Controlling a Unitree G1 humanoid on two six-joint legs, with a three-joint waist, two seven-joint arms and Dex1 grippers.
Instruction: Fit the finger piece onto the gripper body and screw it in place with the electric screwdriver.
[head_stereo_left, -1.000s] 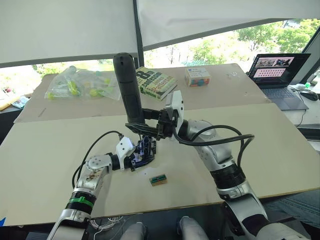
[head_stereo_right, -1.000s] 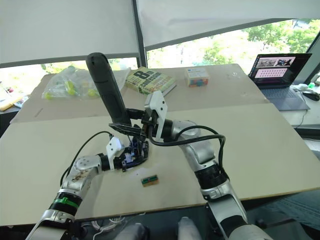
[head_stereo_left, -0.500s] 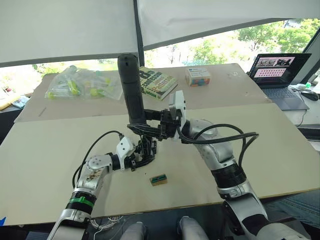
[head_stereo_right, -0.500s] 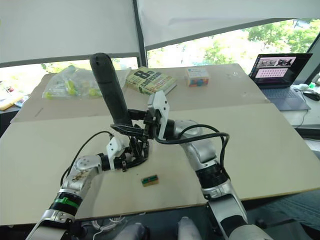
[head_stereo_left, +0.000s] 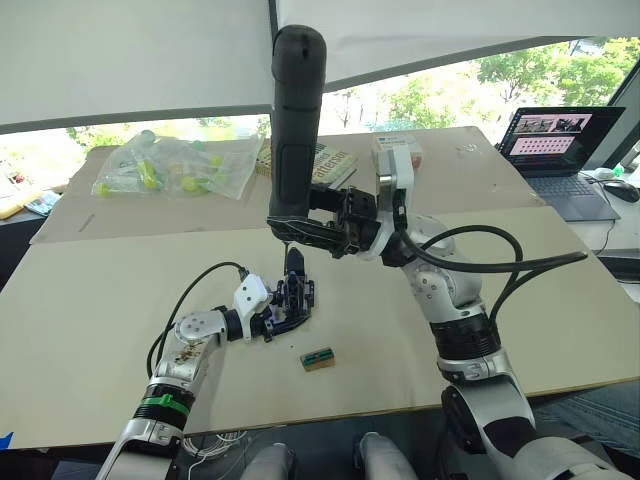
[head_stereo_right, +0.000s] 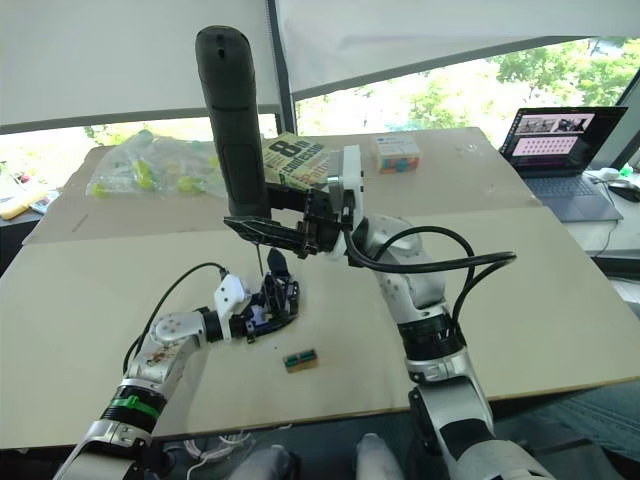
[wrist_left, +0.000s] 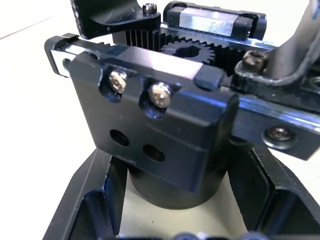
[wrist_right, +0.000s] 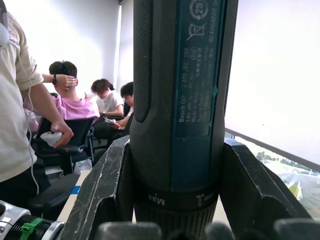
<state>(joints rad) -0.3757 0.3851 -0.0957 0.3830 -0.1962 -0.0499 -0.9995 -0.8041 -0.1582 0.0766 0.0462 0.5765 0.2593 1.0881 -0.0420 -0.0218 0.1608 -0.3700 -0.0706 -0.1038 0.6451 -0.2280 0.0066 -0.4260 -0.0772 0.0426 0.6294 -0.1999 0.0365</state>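
Note:
My right gripper (head_stereo_left: 305, 228) is shut on the electric screwdriver (head_stereo_left: 297, 120), a thick black cylinder held nearly upright above the table. In the right wrist view the electric screwdriver (wrist_right: 180, 100) stands between the black fingers (wrist_right: 100, 200). Its thin bit (head_stereo_left: 285, 243) hangs just above the gripper body (head_stereo_left: 295, 302). My left gripper (head_stereo_left: 272, 322) is shut on that small black assembly at its round base, low on the table. The pointed black finger piece (head_stereo_left: 293, 265) stands up from it. Up close, the gripper body (wrist_left: 150, 125) shows two screw heads in a black block and a toothed gear behind.
A small green and black part (head_stereo_left: 317, 358) lies on the table (head_stereo_left: 120, 290) in front of the assembly. At the back are a plastic bag of items (head_stereo_left: 165, 165), a book (head_stereo_left: 335, 165), a small box (head_stereo_left: 398, 152) and a laptop (head_stereo_left: 555, 145). People (wrist_right: 65, 100) sit behind.
My right gripper has risen and turned the screwdriver slightly, lifting its bit off the gripper body. The left gripper still holds the gripper body in the same spot.

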